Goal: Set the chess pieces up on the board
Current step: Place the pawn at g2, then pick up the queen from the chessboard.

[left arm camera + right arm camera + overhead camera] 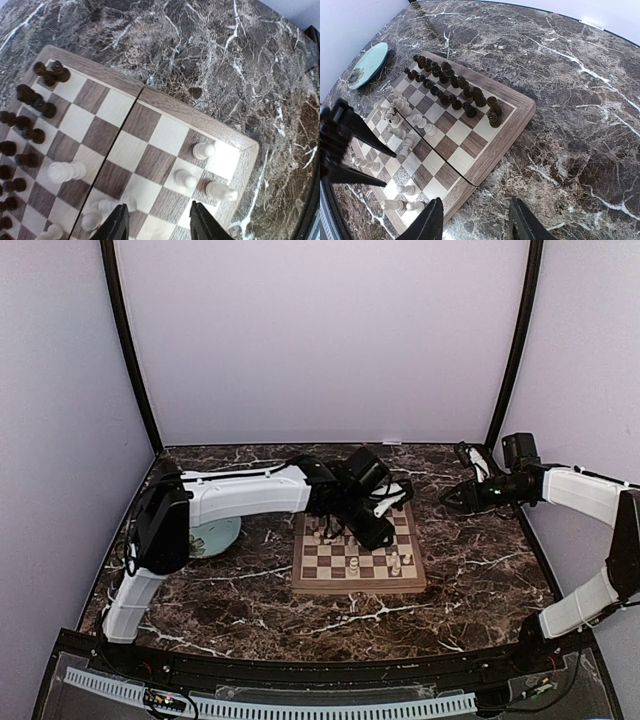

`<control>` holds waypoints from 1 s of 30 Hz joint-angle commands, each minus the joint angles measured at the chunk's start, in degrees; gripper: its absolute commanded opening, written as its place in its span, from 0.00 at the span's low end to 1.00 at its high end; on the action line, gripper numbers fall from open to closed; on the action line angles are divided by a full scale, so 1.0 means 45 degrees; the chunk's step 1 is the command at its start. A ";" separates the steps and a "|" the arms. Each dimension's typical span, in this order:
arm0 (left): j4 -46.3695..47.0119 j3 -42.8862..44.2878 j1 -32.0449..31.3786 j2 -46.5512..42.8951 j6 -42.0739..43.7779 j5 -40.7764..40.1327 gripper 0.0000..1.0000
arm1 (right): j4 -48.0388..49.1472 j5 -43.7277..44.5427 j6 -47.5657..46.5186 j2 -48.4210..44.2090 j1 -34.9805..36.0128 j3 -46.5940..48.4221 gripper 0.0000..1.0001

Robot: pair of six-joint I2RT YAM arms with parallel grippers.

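Two arms are bolted at the near edge of the tabletop [480,585]. At the left, the left arm [245,495] rises from its base, bends close to the left edge and stretches its white forearm to the right, passing over the pale-teal plate [218,537]. The left gripper [160,223] hangs above the board [340,585], and its fingers [117,226] stand apart with only squares between them.

The board lies in the middle of the tabletop. The dark chess pieces [451,85] crowd along its far edge, and the white chess pieces [400,107] are scattered over its near half. Some of them seem to lie on their side.

At the right, the right arm [585,490] climbs along the right edge, folds and reaches left. The right gripper [477,222] hovers over bare marble just beside the board, its claw apart and empty.
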 commanded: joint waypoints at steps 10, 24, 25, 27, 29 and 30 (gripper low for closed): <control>0.4186 -0.5793 0.2277 -0.5866 -0.2489 0.2592 0.44 | -0.0318 0.1771 -0.0959 0.0200 0.1645 0.0642 0.43; 0.6410 -0.9950 0.4438 -0.7947 -0.3193 0.2082 0.43 | -0.2137 0.3777 -0.1294 0.4416 0.5382 0.5001 0.35; 0.6465 -0.9997 0.4461 -0.8012 -0.3241 0.2158 0.43 | -0.2273 0.3896 -0.1230 0.4702 0.5472 0.5307 0.36; 0.6551 -1.0136 0.4515 -0.8167 -0.3228 0.2170 0.43 | -0.2580 0.3975 -0.1155 0.5346 0.5531 0.5869 0.36; 0.6606 -1.0280 0.4546 -0.8325 -0.3276 0.2101 0.43 | -0.2832 0.4020 -0.1116 0.5724 0.5544 0.6281 0.36; 0.6593 -1.0308 0.4554 -0.8369 -0.3306 0.2094 0.43 | -0.2884 0.3997 -0.1124 0.5842 0.5563 0.6407 0.36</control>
